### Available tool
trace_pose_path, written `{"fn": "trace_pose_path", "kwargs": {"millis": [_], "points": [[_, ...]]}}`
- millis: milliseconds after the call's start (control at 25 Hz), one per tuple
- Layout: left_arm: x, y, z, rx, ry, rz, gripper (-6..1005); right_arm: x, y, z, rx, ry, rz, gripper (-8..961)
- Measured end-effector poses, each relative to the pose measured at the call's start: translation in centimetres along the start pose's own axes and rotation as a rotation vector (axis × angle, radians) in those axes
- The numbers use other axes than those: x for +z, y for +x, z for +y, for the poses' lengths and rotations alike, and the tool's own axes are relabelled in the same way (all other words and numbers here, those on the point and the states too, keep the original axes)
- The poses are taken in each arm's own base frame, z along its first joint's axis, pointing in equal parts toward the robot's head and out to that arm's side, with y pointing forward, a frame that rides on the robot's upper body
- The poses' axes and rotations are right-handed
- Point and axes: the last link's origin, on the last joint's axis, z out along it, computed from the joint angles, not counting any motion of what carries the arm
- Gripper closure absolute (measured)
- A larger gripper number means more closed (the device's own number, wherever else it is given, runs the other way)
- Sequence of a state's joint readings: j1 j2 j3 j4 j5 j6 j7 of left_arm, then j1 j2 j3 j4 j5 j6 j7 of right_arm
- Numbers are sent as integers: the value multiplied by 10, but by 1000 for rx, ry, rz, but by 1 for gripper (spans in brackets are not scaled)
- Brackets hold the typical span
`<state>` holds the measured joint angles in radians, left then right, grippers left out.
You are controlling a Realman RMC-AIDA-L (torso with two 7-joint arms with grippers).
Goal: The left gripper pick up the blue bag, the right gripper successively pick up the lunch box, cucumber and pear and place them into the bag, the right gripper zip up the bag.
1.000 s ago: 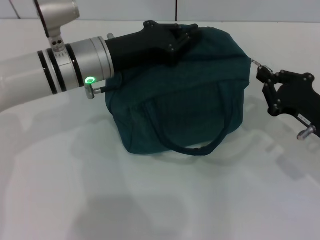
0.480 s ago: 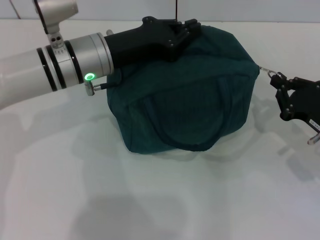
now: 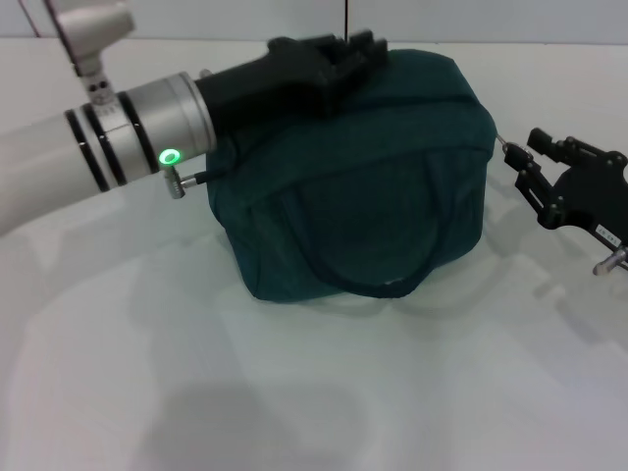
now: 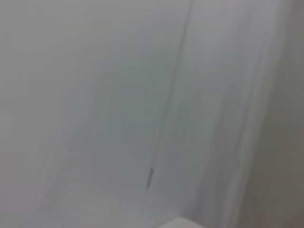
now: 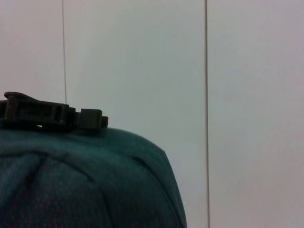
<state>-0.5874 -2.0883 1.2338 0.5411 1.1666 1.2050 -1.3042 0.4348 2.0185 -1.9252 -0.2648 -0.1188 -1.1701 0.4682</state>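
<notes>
So the white table point(image 3: 294, 392) takes up most of the head view, and there's just one blue bag point(image 3: 363, 177) sitting on it, middle-back, looking full and boxy, with one loop handle point(image 3: 392, 275) hanging down its front face. Two arms in view. The left gripper point(image 3: 339, 54) is resting on the top back edge of the bag; its jaws are almost shut. The right gripper point(image 3: 520, 157) sits just beside the bag's right end, jaws parted a little around nothing, with one silver zipper pull point(image 3: 505, 149) right at its tips.
</notes>
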Motion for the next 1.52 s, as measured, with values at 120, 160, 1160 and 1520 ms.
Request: {"fn": "trace_pose_path", "kwargs": {"millis": [120,160,1160,1520], "points": [[-10,2,-2,-31,27,74,833,-5,-5,1,18,-11,-40,683],[-10,2,-2,-31,27,74,791,-9,-8,2,29,-19,-67,641],[-81,-45,45,229,-47,269,207,-35,-46,22,83,-510,-155,308],[-92,-66,54,294,-18,251,206,-21,-44,40,15,-566,-168,308]]}}
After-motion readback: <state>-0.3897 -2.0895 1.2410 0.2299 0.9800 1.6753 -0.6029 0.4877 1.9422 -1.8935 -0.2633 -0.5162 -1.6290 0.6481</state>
